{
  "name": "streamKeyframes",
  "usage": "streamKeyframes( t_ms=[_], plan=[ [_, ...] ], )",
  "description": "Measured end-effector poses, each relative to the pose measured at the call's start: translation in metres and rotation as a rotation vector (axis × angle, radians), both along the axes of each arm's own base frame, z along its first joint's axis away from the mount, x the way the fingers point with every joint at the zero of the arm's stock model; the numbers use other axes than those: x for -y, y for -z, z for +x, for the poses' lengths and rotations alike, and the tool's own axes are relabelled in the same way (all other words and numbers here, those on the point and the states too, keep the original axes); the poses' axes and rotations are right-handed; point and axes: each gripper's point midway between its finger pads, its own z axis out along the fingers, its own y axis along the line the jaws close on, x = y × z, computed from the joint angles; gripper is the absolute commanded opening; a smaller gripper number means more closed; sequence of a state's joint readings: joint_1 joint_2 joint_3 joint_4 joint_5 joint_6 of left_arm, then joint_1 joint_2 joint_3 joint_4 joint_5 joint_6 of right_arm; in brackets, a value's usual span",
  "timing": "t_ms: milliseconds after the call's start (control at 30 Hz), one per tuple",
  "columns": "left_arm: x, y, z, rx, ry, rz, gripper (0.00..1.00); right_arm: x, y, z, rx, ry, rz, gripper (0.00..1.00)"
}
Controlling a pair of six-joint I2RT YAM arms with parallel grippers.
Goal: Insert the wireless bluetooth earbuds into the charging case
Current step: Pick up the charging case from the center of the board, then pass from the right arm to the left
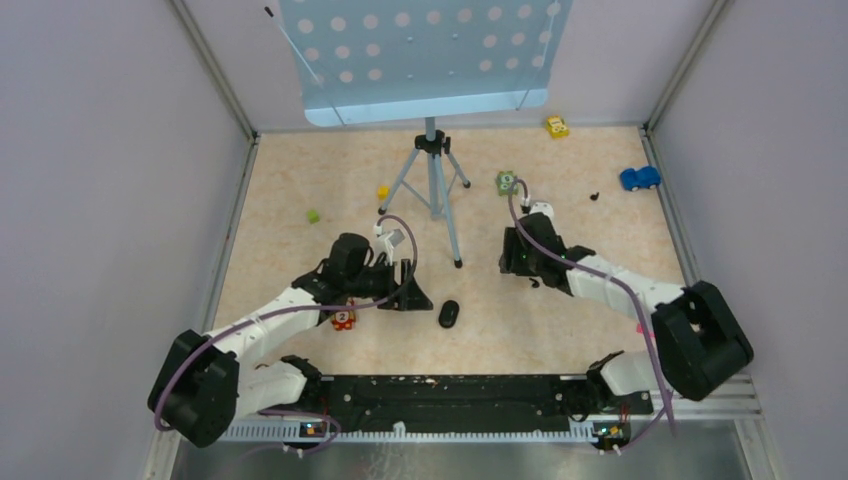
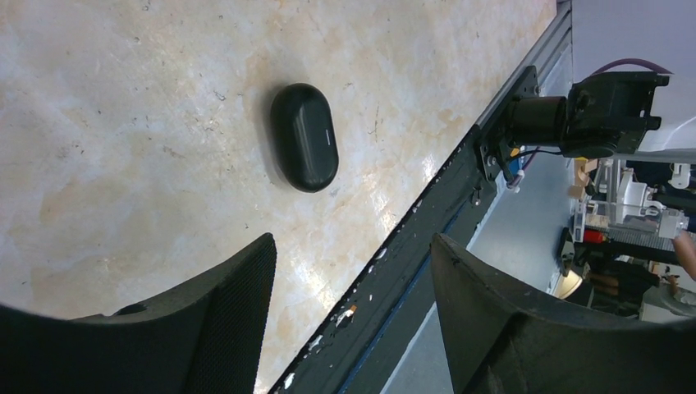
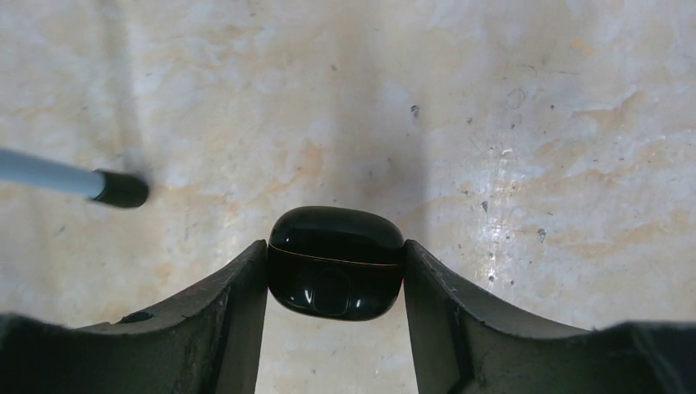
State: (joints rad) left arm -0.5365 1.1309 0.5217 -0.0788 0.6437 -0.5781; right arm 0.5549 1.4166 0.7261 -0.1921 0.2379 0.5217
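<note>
Charging case (image 3: 335, 283), lid closed, is clamped in the right gripper (image 3: 335, 250) right of the surface's middle. The left gripper (image 2: 351, 246) waits, jaws apart, near the near edge beside a second black oval (image 2: 304, 137). No earbud is in yet, I judge; bare surface surrounds the case, save a tripod foot (image 3: 121, 189) at its left.

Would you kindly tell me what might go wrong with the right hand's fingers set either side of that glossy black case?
The right hand pinches the glossy black case on its rounded, slick sides, so it may slip out when lifted. The tripod foot stands nearby; a careless swing might clip it.
</note>
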Motion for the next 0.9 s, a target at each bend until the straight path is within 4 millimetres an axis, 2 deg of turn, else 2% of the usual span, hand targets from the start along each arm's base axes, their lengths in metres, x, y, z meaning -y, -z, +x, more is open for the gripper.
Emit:
streamKeyframes(
  t_ms=[233, 467, 667, 767, 900],
  plan=[
    [0.006, -0.007, 0.005, -0.032, -0.014, -0.016, 0.74, -0.015, -0.036, -0.03, 0.108, -0.185, 0.142, 0.37],
    [0.024, -0.018, 0.002, -0.175, 0.022, -0.113, 0.73, -0.044, -0.066, -0.064, 0.164, -0.405, 0.275, 0.32],
    [0.039, -0.05, 0.008, -0.214, 0.053, -0.206, 0.72, -0.066, -0.065, -0.093, 0.132, -0.564, 0.289, 0.31],
    [0.045, -0.066, 0.014, -0.207, 0.064, -0.246, 0.68, -0.071, -0.062, -0.101, 0.118, -0.611, 0.283, 0.28],
    [0.051, -0.064, 0.022, -0.237, 0.055, -0.248, 0.67, -0.077, -0.056, -0.109, 0.102, -0.654, 0.27, 0.29]
  ],
)
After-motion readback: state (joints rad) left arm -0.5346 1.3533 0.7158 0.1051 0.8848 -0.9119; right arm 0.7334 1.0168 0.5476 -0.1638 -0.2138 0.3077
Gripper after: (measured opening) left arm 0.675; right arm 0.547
